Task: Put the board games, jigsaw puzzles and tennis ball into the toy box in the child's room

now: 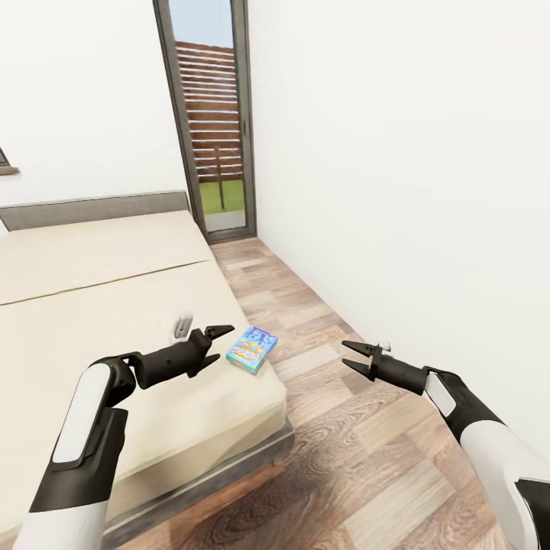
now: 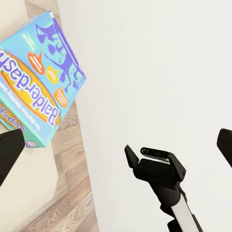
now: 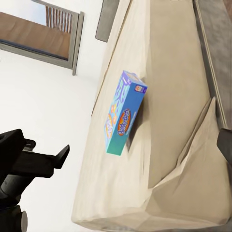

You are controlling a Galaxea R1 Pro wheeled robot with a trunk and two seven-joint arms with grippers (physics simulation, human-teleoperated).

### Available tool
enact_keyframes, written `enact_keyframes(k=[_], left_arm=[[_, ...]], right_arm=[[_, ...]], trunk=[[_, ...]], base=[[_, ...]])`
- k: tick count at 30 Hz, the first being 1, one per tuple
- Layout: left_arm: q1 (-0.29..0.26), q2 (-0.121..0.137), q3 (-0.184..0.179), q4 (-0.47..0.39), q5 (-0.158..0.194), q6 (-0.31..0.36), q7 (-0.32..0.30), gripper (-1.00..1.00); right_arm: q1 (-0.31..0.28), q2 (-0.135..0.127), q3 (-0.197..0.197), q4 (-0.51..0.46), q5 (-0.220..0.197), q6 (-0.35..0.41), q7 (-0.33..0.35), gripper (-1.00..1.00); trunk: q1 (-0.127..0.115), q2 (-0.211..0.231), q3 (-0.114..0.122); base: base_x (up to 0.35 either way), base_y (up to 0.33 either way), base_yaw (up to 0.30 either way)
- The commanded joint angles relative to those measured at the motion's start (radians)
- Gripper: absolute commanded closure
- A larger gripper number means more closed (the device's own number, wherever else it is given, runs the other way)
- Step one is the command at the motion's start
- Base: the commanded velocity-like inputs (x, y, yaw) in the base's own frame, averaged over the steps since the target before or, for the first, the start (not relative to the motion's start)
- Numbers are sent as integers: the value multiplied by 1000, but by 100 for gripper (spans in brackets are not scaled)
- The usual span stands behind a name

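While the robot faces the bed (image 1: 114, 305), a board game (image 1: 253, 349) lies flat on the beige mattress at its near right corner, close to the edge beside the wood floor (image 1: 344, 428). Its box is teal and blue with purple "Balderdash" lettering. The left gripper (image 1: 222, 331) hovers over the mattress just beside the box, its two fingers spread wide and holding nothing. The right gripper (image 1: 349, 357) hangs over the floor, well apart from the bed, its fingers spread open and empty. A tall grey-framed window (image 1: 210, 114) stands at the far wall past the bed's end.
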Motion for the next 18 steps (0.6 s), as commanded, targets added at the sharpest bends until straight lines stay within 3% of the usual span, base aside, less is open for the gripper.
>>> enact_keyframes(k=[1, 9, 18], left_arm=[[-1, -2, 2, -1, 7, 4, 10, -100], [-4, -4, 1, -1, 0, 3, 8, -100], [-7, -5, 1, -1, 0, 3, 7, -100]], right_arm=[[0, 0, -1, 0, -3, 6, 1, -100], [0, 1, -1, 1, -2, 6, -3, -100], [0, 1, -1, 1, -2, 6, -3, -100]], trunk=[[0, 0, -1], [0, 0, -1], [0, 0, -1]], base=[[0, -44, 0], [0, -24, 18], [0, -8, 152]])
